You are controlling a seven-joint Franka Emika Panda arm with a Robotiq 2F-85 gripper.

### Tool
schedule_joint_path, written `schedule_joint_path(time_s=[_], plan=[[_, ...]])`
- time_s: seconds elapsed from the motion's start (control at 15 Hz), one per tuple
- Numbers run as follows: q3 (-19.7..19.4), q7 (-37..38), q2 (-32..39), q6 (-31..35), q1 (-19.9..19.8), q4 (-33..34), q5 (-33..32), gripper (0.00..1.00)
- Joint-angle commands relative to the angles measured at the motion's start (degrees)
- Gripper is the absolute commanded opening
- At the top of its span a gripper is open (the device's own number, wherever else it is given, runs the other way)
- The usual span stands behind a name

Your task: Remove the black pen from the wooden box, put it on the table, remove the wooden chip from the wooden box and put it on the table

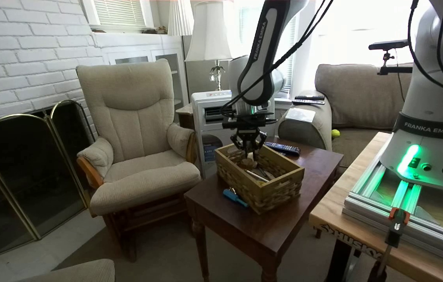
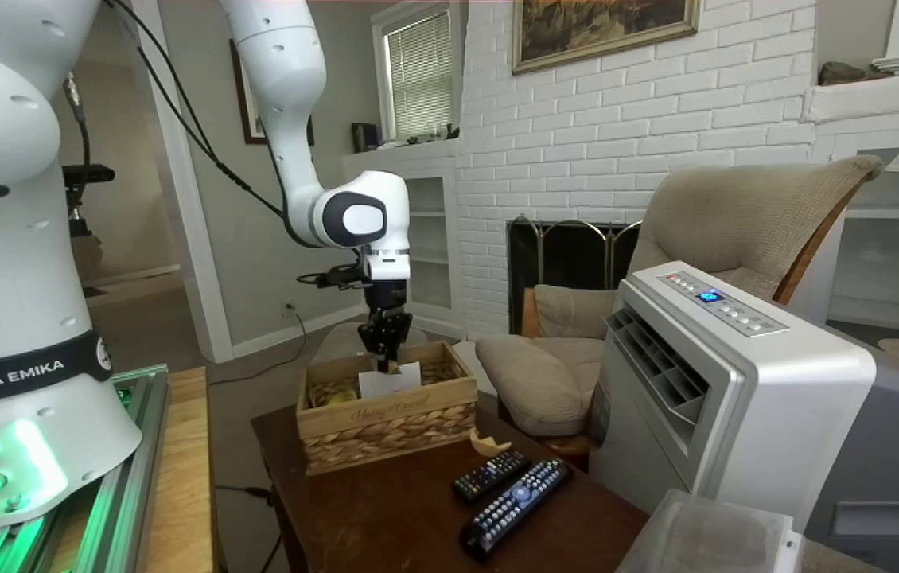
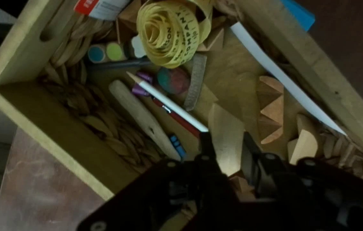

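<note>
The wooden box (image 1: pixel 280 192) stands on the dark reddish-brown table (image 1: pixel 253 224); the box (image 2: pixel 386 439) and table (image 2: pixel 386 513) also show in the other exterior picture. My gripper (image 1: pixel 249 154) points down into the box. In the wrist view the gripper (image 3: pixel 227 134) is shut on a pale wooden chip (image 3: pixel 225 123), with a finger against each side. Whether the chip touches the box floor, I cannot tell. A thin dark stick (image 3: pixel 117 63), perhaps the black pen, lies in the box, partly under a yellow tape measure (image 3: pixel 168 35).
The box holds a white pencil (image 3: pixel 172 104), a pale stick (image 3: pixel 143 118), a crown-shaped wood piece (image 3: pixel 273 109), a ball and a white card (image 2: pixel 390 382). Outside it are two remotes (image 2: pixel 515 505), a wood piece (image 2: pixel 489 444) and a blue item (image 1: pixel 235 197). An armchair (image 1: pixel 139 117) stands beside.
</note>
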Motion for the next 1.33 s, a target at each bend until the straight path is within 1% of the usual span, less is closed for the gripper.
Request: schedule_joint_path(time_s=[0.0,0.2,0.47,0.53,0.67,0.8,0.87,1.07,1.13,1.27], plan=[[-0.5,-7.2,-7.5,-6.0,-2.3,-2.9,-7.5,0.06],[-1.0,-12.7,-10.8,-10.4,-4.0,-2.8,-13.9,0.06],[-4.0,-16.7,-12.7,-11.6,-6.2,-1.4,-27.6,0.06],[-4.0,-19.3,-12.7,-12.9,-7.6,-0.6,-29.8,0.06],[-3.9,-25.0,-12.6,-13.3,-10.3,0.6,-33.1,0.06],[-2.9,-34.2,-12.0,-10.6,-14.1,1.1,-32.4,0.06],[-2.9,-39.4,-11.0,-9.4,-15.0,1.9,-30.5,0.06],[-1.5,-52.5,-8.7,-6.4,-19.4,3.8,-28.9,0.06],[-1.2,-56.5,-7.6,-3.9,-20.8,4.2,-28.6,0.06],[1.1,-64.7,-5.3,0.1,-24.7,5.0,-27.4,0.06]])
